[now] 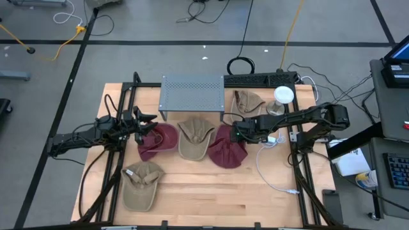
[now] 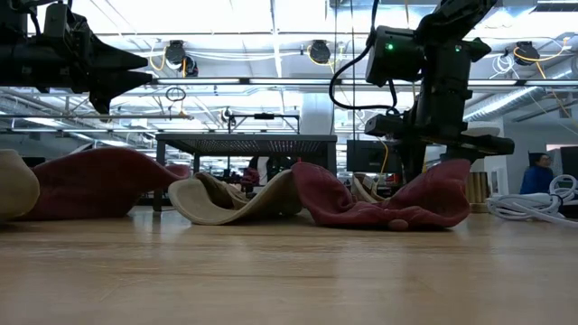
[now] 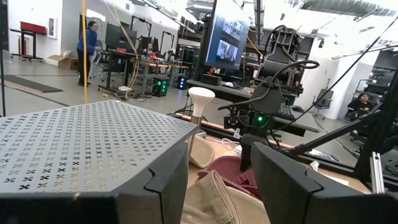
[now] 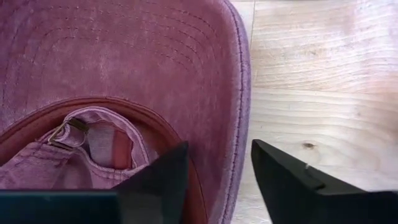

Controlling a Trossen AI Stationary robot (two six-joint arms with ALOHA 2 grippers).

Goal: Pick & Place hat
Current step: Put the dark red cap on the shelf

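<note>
From above, your right end effector (image 1: 235,132) sits at frame centre-right over the maroon hat (image 1: 227,148). Low view: that hat (image 2: 397,200) lies on the desk (image 2: 289,271), lower right. Right wrist: fingers (image 4: 283,180) parted, straddling the brim edge, not clenched. Left end effector (image 1: 148,126) released, mid-left.

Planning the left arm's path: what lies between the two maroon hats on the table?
A tan hat lies between the left maroon hat and the right maroon hat, clearest in the high view.

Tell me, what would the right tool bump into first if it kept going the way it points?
Probably the maroon hat: the right tool points down at its brim, straddling the edge, with the table just beneath.
</note>
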